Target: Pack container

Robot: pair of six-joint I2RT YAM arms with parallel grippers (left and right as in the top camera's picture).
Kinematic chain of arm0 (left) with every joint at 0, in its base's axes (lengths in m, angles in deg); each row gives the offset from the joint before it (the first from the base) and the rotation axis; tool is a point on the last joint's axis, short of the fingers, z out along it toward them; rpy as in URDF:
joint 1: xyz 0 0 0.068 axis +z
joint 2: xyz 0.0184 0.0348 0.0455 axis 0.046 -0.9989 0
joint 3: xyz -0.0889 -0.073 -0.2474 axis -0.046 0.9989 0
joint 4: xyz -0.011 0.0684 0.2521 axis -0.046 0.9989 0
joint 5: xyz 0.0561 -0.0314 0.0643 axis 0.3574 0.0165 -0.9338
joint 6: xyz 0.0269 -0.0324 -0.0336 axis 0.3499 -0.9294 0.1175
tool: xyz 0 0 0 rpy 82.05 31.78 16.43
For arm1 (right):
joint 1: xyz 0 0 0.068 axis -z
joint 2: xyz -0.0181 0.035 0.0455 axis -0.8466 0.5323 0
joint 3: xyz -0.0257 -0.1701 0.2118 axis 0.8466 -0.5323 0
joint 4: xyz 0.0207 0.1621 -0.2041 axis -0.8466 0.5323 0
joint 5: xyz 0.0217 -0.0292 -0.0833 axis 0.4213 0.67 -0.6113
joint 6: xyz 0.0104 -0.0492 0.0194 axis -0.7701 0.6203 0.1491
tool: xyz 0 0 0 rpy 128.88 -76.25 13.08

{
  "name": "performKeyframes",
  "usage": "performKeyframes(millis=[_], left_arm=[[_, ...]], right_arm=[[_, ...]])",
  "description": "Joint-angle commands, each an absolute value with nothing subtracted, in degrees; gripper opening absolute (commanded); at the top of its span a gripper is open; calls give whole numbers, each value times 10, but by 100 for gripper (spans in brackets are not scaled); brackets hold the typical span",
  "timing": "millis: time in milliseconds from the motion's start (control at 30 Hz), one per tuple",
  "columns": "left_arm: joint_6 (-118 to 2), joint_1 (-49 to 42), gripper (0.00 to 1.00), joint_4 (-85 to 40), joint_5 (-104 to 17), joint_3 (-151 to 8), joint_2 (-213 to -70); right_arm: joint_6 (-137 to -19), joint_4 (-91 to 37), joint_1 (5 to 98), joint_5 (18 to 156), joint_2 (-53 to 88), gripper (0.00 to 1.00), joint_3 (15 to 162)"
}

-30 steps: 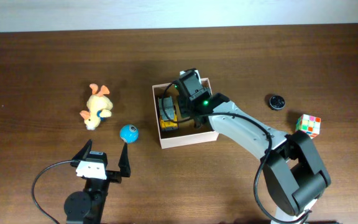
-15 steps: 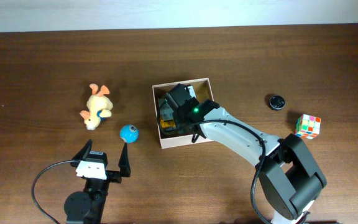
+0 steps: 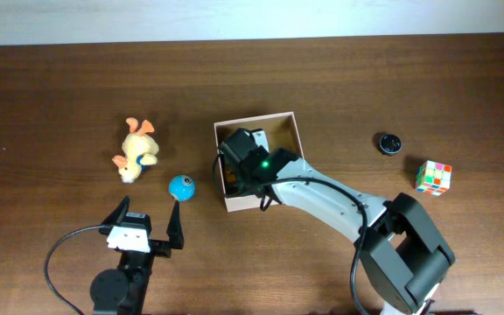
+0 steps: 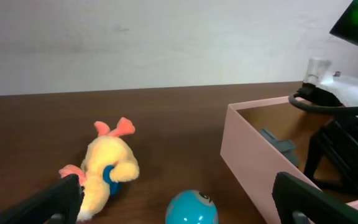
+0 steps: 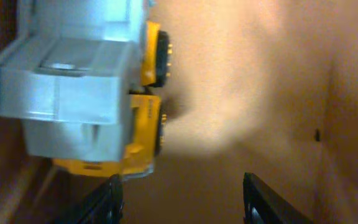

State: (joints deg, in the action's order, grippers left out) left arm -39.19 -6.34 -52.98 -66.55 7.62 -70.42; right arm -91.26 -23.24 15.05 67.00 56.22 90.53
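Left gripper [image 3: 150, 217] is hanging nearest the base, fingers spread wide, nothing between them. Just beyond it a blue ball [image 3: 181, 186] is sitting on the brown table [image 3: 59, 87]. Farther out and to the left, a yellow plush duck [image 3: 136, 149] is lying.

Container [image 3: 261, 117] is sitting mid-table, right of the ball, with white walls and a tan inside. Right arm is reaching into its left half. Right gripper [image 5: 182, 199] is hanging over the box floor, fingers apart, gripping nothing. A yellow-and-grey toy truck [image 5: 86, 93] is lying in the container near those fingers, by the left wall.

Off to the right, well apart from the box, a coloured puzzle cube [image 3: 433, 177] is sitting. A small black round object [image 3: 389, 142] is lying a bit farther out.
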Motion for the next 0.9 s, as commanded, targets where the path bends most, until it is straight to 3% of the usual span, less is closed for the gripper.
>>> performKeyframes(millis=[0, 867], left_arm=[[-383, -61, 99, -529, -661, 79, -699], [-383, -61, 99, -529, -661, 79, -699]], right_arm=[[-937, -241, 146, 676, 547, 56, 917], [-1030, -317, 146, 723, 548, 56, 917]])
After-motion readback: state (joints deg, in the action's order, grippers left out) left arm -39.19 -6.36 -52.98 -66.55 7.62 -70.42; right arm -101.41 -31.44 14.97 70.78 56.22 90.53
